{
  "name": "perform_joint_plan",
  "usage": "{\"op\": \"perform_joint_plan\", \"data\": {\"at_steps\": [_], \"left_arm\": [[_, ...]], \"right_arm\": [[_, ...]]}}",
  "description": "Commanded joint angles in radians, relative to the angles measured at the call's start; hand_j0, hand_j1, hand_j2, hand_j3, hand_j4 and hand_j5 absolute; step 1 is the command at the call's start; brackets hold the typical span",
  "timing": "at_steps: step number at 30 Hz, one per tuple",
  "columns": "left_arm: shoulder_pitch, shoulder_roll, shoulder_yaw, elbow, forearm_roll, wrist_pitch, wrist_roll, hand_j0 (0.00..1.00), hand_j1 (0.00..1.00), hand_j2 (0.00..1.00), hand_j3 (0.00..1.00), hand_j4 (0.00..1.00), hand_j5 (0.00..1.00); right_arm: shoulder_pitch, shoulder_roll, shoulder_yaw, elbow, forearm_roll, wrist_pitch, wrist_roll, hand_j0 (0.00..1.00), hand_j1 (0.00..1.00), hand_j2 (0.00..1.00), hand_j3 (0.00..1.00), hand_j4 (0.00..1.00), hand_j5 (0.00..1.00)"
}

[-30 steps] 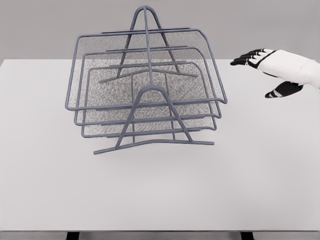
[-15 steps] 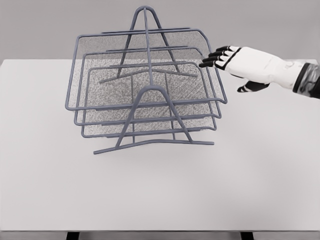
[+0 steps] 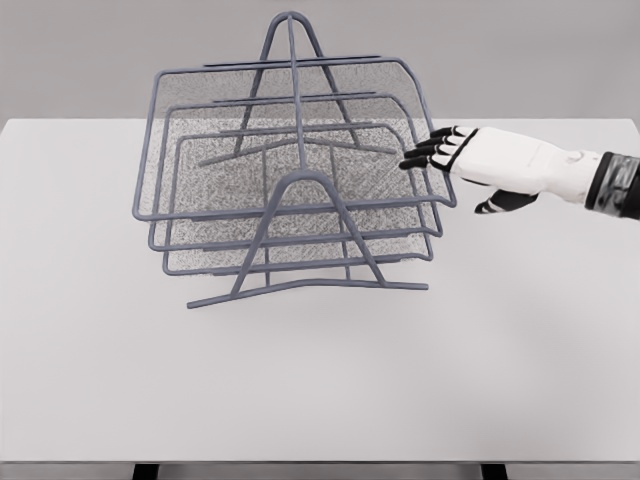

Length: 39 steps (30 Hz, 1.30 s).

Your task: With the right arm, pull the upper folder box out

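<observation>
The top tray (image 3: 290,140) of the wire rack (image 3: 300,240) looks light and stiff, all mesh and thin rod, so it should slide easily but could drag the whole rack along; its right rim seems the natural place to hook fingers. It sits highest in the stack, mid-surface (image 3: 320,390). The right hand (image 3: 470,160) reaches in from the right, fingers extended and loosely spread, holding nothing, fingertips (image 3: 412,160) at that rim; contact unclear.

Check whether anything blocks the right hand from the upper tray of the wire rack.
Nothing visible does. The right hand is open at the right side rail of the upper tray, fingertips just beside the wire; whether they touch is unclear. The lower trays sit beneath it, out of the path.
</observation>
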Motion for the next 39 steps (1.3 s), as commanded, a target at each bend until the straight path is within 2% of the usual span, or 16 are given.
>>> {"op": "perform_joint_plan", "data": {"at_steps": [1, 7, 11, 12, 16, 22, 30, 32, 35, 39], "left_arm": [[0.000, 0.000, -0.001, 0.001, 0.000, 0.000, 0.000, 1.00, 1.00, 1.00, 1.00, 1.00, 1.00], [0.000, 0.000, -0.001, 0.001, 0.000, 0.000, 0.000, 1.00, 1.00, 1.00, 1.00, 1.00, 1.00], [0.000, 0.000, -0.001, 0.001, 0.000, 0.000, 0.000, 1.00, 1.00, 1.00, 1.00, 1.00, 1.00], [0.000, 0.000, -0.001, 0.001, 0.000, 0.000, 0.000, 1.00, 1.00, 1.00, 1.00, 1.00, 1.00], [0.000, 0.000, -0.001, 0.001, 0.000, 0.000, 0.000, 1.00, 1.00, 1.00, 1.00, 1.00, 1.00], [0.000, 0.000, -0.001, 0.001, 0.000, 0.000, 0.000, 1.00, 1.00, 1.00, 1.00, 1.00, 1.00], [0.000, 0.000, -0.001, 0.001, 0.000, 0.000, 0.000, 1.00, 1.00, 1.00, 1.00, 1.00, 1.00], [0.000, 0.000, -0.001, 0.001, 0.000, 0.000, 0.000, 1.00, 1.00, 1.00, 1.00, 1.00, 1.00], [0.000, 0.000, -0.001, 0.001, 0.000, 0.000, 0.000, 1.00, 1.00, 1.00, 1.00, 1.00, 1.00], [0.000, 0.000, -0.001, 0.001, 0.000, 0.000, 0.000, 1.00, 1.00, 1.00, 1.00, 1.00, 1.00]], "right_arm": [[0.000, -0.008, -0.006, 0.015, 0.063, -0.009, 0.002, 1.00, 1.00, 1.00, 1.00, 1.00, 1.00], [0.023, -0.058, -0.015, 0.017, 0.063, -0.009, 0.002, 1.00, 1.00, 1.00, 1.00, 1.00, 1.00], [0.090, -0.087, -0.101, 0.021, 0.061, -0.009, 0.002, 1.00, 1.00, 1.00, 1.00, 1.00, 1.00], [0.091, -0.087, -0.111, 0.047, 0.061, -0.009, 0.002, 1.00, 1.00, 1.00, 1.00, 1.00, 1.00], [0.107, -0.125, -0.143, 0.059, 0.060, -0.009, 0.002, 1.00, 1.00, 1.00, 1.00, 1.00, 1.00], [0.196, -0.143, -0.236, 0.079, 0.058, -0.009, 0.002, 1.00, 1.00, 1.00, 1.00, 1.00, 1.00], [0.195, -0.177, -0.255, 0.121, 0.054, -0.009, 0.002, 1.00, 1.00, 1.00, 1.00, 1.00, 1.00], [0.198, -0.193, -0.290, 0.127, 0.052, -0.009, 0.002, 1.00, 1.00, 1.00, 1.00, 1.00, 1.00], [0.198, -0.203, -0.298, 0.141, 0.051, -0.009, 0.002, 1.00, 1.00, 1.00, 1.00, 1.00, 1.00], [0.198, -0.208, -0.302, 0.132, 0.015, -0.009, 0.002, 1.00, 1.00, 1.00, 1.00, 1.00, 1.00]]}}
